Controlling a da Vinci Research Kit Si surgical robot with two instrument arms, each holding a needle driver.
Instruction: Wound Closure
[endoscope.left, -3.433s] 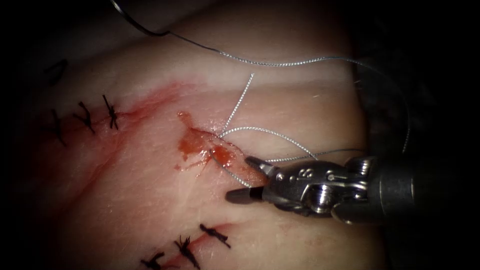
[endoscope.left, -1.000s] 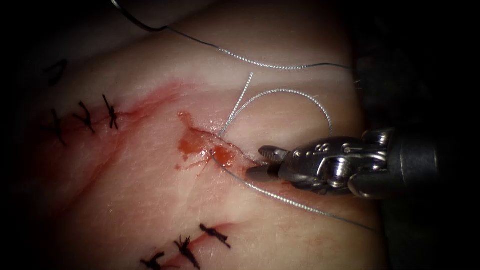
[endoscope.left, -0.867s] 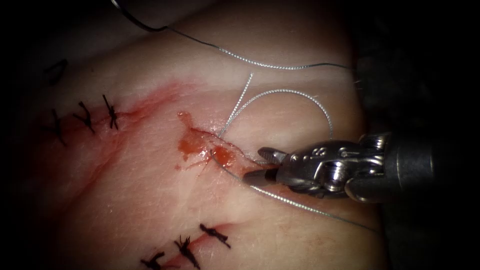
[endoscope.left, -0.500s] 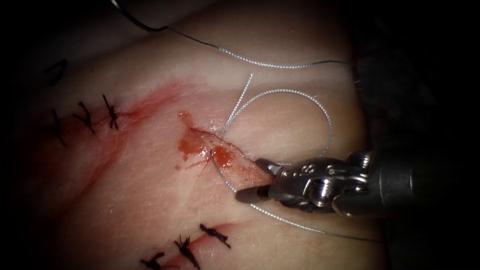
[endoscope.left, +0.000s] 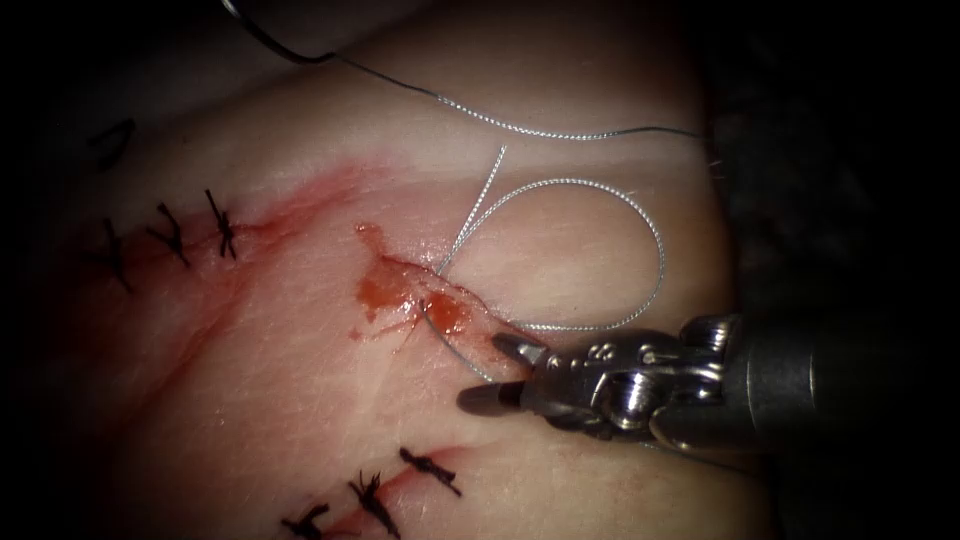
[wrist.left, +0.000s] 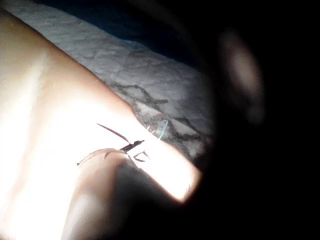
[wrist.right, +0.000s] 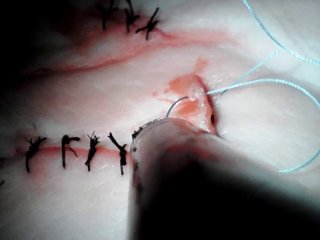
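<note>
Right pincer (endoscope.left: 497, 372): I see it parted, holding nothing, straddling the thread (endoscope.left: 640, 225).
Needle (endoscope.left: 270, 40): far left, off the cut (endoscope.left: 425, 295).
Left pincer: can't tell.

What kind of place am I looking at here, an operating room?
More likely a suturing practice bench. A slab of tissue carries several stitched cuts, and the right tool, jaws open and empty, sits beside a fresh cut with thread through it, looped nearby.

The tissue (endoscope.left: 300, 380) was pale pink, and the fluid (endoscope.left: 385, 290) pooled at the cut (endoscope.left: 440, 295) was bright orange-red. Beside the cut, the thread (endoscope.left: 600, 195) looked silvery grey with a fine twisted pattern, while the finished stitches (endoscope.left: 170, 235) left of it were black. The right tool (endoscope.left: 505, 375), just right of the cut, was shiny grey metal.
</note>
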